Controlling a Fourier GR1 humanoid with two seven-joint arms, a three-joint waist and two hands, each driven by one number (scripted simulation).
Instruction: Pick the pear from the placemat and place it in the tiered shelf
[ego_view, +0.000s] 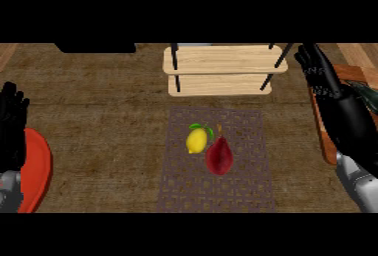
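A dark red pear (219, 156) with a thin stem lies on the brown lattice placemat (218, 192) at the counter's middle. A yellow lemon (196, 140) with green leaves touches the pear's left side. The light wooden tiered shelf (221, 70) with black posts stands beyond the placemat, both tiers bare. My right hand (322, 70) is raised at the right, beside the shelf's right end, fingers straight and holding nothing. At the left edge my left hand (12, 125) rests open, fingers up.
A red plate (37, 172) lies at the left edge, partly under my left hand. A wooden board (325, 135) with a dark object on it sits at the right, behind my right forearm. A black object (96, 47) stands at the back left.
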